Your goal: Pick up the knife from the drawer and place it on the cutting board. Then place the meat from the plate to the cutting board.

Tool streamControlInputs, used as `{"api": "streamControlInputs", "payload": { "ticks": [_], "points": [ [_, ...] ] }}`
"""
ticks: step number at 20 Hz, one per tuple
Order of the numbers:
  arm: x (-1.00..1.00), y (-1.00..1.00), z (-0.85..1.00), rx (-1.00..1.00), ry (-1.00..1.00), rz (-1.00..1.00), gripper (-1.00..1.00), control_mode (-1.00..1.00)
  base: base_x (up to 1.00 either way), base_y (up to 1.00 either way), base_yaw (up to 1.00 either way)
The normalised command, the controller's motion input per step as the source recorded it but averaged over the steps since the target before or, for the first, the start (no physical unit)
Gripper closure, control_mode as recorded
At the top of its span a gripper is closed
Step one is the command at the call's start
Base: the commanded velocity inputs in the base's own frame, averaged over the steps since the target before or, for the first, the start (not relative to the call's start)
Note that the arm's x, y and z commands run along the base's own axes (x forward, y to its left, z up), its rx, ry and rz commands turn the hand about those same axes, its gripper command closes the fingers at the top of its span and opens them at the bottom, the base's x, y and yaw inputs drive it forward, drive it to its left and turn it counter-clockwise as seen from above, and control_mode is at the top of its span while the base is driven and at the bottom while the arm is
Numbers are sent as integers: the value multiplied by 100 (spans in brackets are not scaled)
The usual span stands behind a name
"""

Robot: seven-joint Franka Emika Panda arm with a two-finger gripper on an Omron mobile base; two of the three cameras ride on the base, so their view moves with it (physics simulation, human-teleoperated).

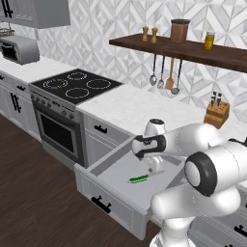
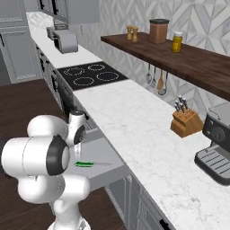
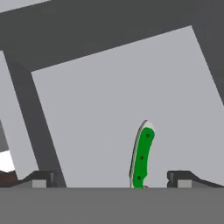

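Two finger tips (image 3: pixel 41 178) sat wide apart, gripper (image 3: pixel 111 179) open with nothing held, hovering over the pulled-out drawer (image 1: pixel 113 193). Knife (image 3: pixel 142 155) lay flat on the drawer floor between the tips, nearer the right one in the hand view, green handle toward the camera. From the left base view the knife (image 1: pixel 138 179) was just below the hand. Beyond the drawer: marble counter (image 2: pixel 134 121), knife block (image 2: pixel 185 122) against the wall, stove (image 1: pixel 75 87) to the left, shelf (image 1: pixel 193 48) above.
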Motion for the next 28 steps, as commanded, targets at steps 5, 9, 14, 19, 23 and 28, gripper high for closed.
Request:
{"api": "streamControlInputs", "payload": {
  "ticks": [5,9,14,19,23,28],
  "points": [
    [-5,2,-39,0,-3,4,-100,-100,0,0,0],
    [1,6,-34,0,0,0,-100,-100,0,0,0],
    [0,0,-28,0,1,0,-100,-100,0,0,0],
    [4,0,-26,0,5,0,-100,-100,0,0,0],
    [18,0,-25,0,6,0,-100,-100,0,0,0],
    [22,0,-16,0,2,1,-100,-100,0,0,0]
  ]
}}
